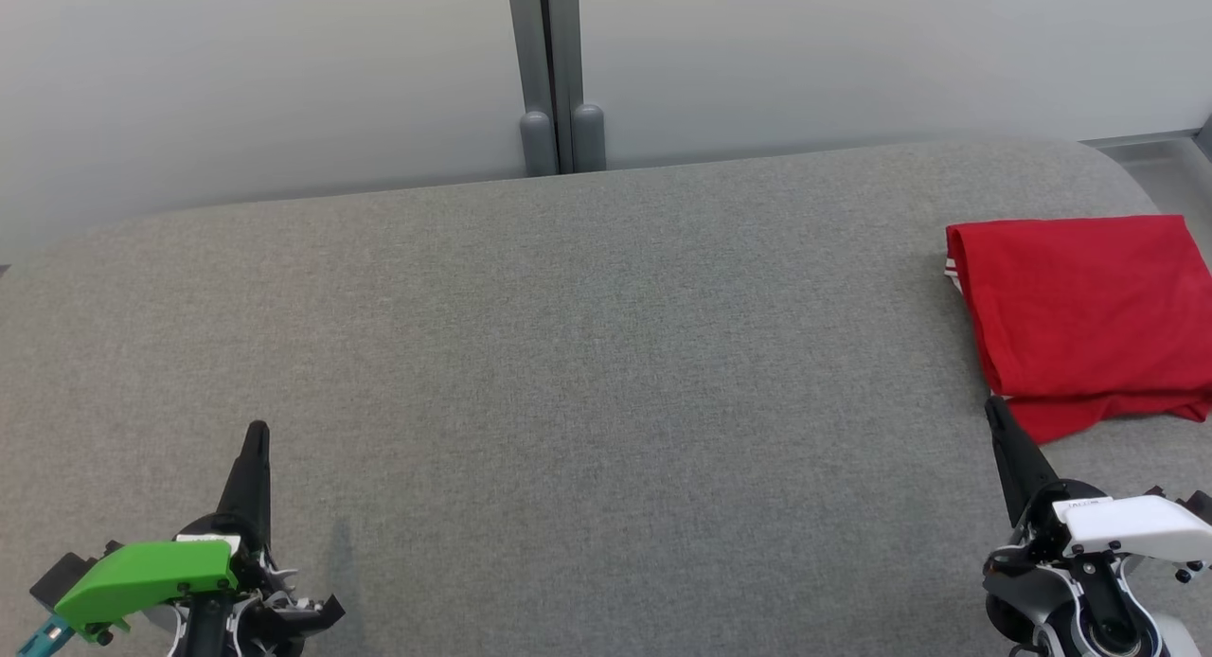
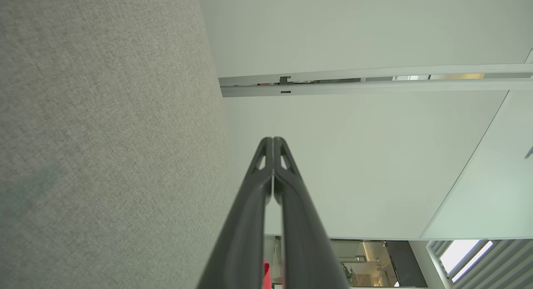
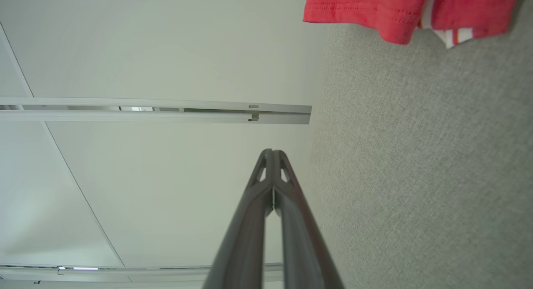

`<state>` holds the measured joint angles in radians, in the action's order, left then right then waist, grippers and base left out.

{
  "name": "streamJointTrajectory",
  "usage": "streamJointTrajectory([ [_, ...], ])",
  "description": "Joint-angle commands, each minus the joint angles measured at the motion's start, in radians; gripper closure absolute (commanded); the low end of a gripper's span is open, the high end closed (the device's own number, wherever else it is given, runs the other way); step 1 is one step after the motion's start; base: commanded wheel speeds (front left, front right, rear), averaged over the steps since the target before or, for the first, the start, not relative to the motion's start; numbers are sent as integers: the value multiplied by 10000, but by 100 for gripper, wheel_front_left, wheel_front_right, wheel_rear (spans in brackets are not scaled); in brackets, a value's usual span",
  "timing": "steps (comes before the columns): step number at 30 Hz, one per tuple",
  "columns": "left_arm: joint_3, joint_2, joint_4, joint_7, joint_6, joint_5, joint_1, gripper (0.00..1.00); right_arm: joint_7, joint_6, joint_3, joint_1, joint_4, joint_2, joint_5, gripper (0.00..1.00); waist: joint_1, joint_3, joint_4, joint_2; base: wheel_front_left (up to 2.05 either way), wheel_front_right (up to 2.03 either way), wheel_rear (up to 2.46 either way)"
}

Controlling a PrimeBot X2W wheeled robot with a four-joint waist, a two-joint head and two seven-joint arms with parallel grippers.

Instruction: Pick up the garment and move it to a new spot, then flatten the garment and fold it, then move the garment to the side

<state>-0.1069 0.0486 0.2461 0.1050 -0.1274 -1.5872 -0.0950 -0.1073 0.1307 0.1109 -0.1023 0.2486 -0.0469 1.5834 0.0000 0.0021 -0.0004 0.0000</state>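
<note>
In the head view the folded red jersey (image 1: 1079, 316) lies at the far right of the grey fabric-covered desk (image 1: 568, 354), cut by the frame edge. The right end effector (image 1: 994, 413) is just beside its near corner, and the left end effector (image 1: 257, 432) is well apart at the lower left. The wrist views add that both pairs of dark fingers are pressed tip to tip, holding nothing, and the right one catches the stitched hem and red-white striped trim (image 3: 456, 34).

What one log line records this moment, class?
garment: folded, right end of grey surface | left gripper: shut, empty | right gripper: shut, empty, near garment | stage: fold done, garment at side
</note>
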Motion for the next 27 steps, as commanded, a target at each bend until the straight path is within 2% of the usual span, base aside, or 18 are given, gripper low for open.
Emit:
streamJointTrajectory([
  [1, -65, 71, -14, 86, -56, -219, -216, 100, -69, 0, 44, -104, -59, -59, 217, 100, 0, 4, 2, 0, 0, 0, 0],
  [27, -87, 58, -12, 116, -66, -271, -205, 100, -101, 0, 50, -102, -66, -59, 312, 100, 0, 10, 4, 0, 0, 0, 0],
])
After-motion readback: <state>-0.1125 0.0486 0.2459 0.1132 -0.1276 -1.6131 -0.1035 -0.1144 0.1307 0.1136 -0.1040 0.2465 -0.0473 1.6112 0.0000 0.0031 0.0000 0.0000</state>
